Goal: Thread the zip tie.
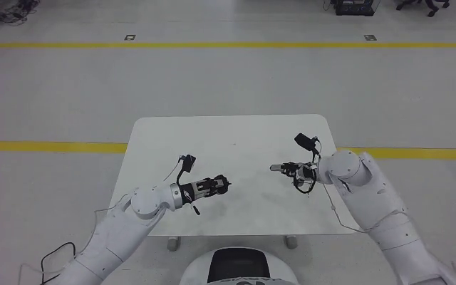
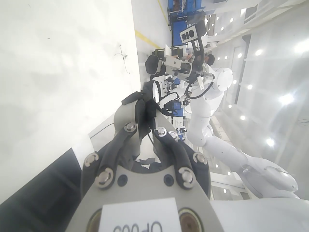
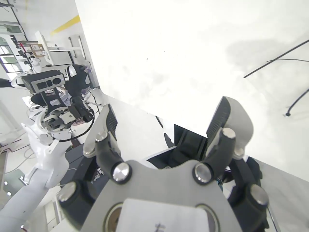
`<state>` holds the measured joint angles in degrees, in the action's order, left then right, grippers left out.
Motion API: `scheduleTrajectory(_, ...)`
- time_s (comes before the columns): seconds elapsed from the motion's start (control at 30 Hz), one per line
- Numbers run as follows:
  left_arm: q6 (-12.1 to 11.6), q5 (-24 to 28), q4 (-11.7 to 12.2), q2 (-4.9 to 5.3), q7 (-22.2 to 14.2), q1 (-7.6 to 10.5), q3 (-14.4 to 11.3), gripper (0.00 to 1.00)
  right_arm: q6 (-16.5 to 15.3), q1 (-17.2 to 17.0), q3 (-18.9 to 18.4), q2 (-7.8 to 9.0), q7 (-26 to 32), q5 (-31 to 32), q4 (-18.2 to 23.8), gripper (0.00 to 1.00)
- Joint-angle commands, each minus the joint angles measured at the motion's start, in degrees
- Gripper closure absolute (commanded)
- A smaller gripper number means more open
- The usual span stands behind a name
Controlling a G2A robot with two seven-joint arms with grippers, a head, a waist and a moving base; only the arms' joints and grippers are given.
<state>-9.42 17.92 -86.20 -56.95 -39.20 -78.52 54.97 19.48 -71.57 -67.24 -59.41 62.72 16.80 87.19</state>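
Currently no threading is evident: zip tie [image 3: 277, 58] lies loose on bench [image 1: 235, 132], black strands crossing, w/ neither tool on it. Judged status: grasp and threading both outstanding. Pose, left tool [image 1: 225, 184]: over near-left of bench, pointing right, pads [image 2: 142, 107] pressed together; contents, if any, can't be told. Pose, right tool [image 1: 273, 168]: over right side, pointing left, fingers [image 3: 217, 119] spread, empty. Tools face each other, apart.

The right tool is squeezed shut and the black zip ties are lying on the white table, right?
Not quite. The right tool is wide open, not squeezed shut, as the right wrist view shows. The black zip ties are lying on the white table.
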Motion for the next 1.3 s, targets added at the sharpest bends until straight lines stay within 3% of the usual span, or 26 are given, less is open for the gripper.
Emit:
scheduleTrajectory(0.0,0.0,0.0,0.0,0.0,0.0,0.0,0.0,1.0,0.0,0.0,0.0,0.0,0.0,0.0,0.0,0.0)
scheduleTrajectory(0.43,0.0,0.0,0.0,0.0,0.0,0.0,0.0,1.0,0.0,-0.5,0.1,-0.05,-1.8,0.3,-0.1,0.0)
scheduleTrajectory(0.6,0.0,0.0,0.0,0.0,0.0,0.0,0.0,1.0,0.0,0.3,0.6,-0.44,-1.6,2.9,-4.3,0.0)
scheduleTrajectory(0.8,0.0,0.0,0.0,0.0,0.0,0.0,0.0,1.0,0.0,2.5,1.2,-2.45,-1.8,10.4,-7.8,0.0)
scheduleTrajectory(1.03,0.0,0.0,0.0,0.0,0.0,0.0,0.0,1.0,0.0,6.2,-0.1,-7.36,5.6,26.3,-9.8,0.0)
scheduleTrajectory(1.2,0.0,0.0,0.0,0.0,0.0,0.0,0.0,1.0,0.0,7.5,-3.9,-13.34,16.2,43.3,-9.3,0.0)
scheduleTrajectory(1.27,0.0,0.0,0.0,0.0,0.0,0.0,0.0,1.0,0.0,7.0,-5.6,-15.96,16.9,47.6,-9.4,0.0)
